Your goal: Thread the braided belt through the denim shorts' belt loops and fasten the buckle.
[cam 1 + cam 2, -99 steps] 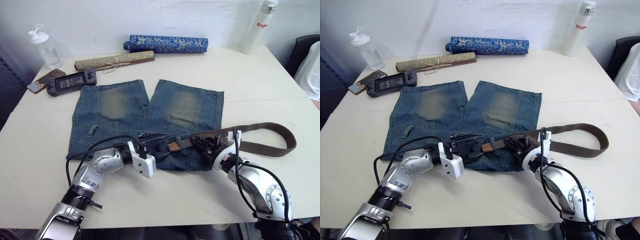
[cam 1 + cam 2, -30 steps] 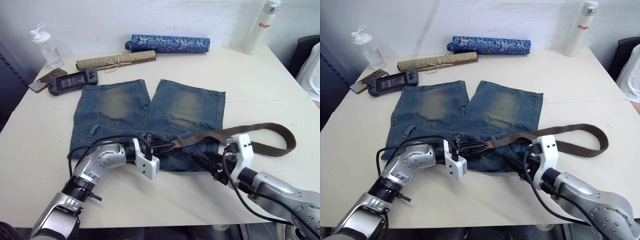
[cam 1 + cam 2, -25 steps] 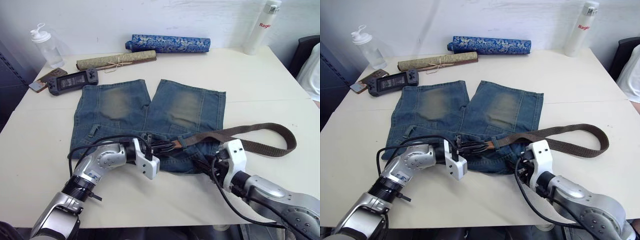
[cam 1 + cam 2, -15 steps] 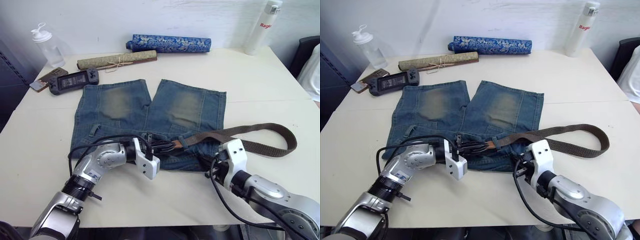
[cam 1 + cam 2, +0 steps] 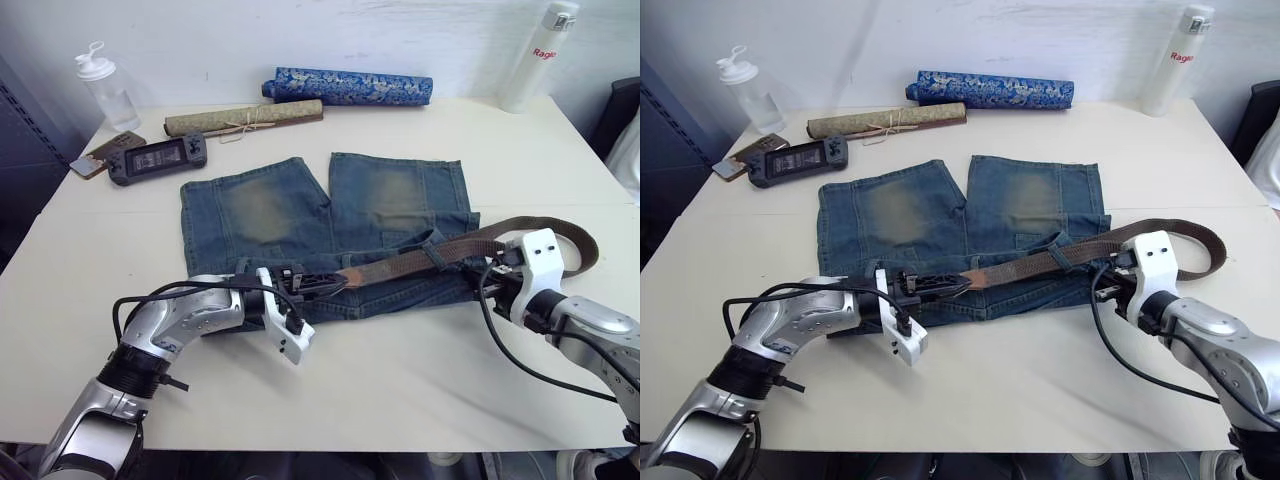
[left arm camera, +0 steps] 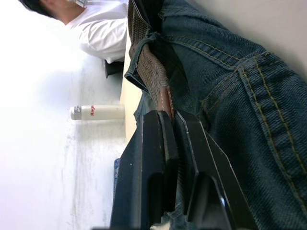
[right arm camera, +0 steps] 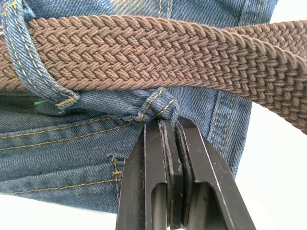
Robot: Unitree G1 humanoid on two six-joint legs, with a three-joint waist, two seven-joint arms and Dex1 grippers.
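The braided belt (image 5: 440, 254) lies left-to-right along the near waistband of the denim shorts (image 5: 330, 230), already through one belt loop (image 7: 29, 62). The left gripper (image 5: 940, 284) is clamped on the belt's leather tip, so that arm is the one nearer the free end. The right gripper (image 7: 169, 125) is pinched onto the waistband denim just beside that loop. The next loops probably sit further left along the belt's axis.

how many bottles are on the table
2: a clear bottle at the far left corner, by the phone, and a white bottle with red lettering at the far right corner. None seem hidden.
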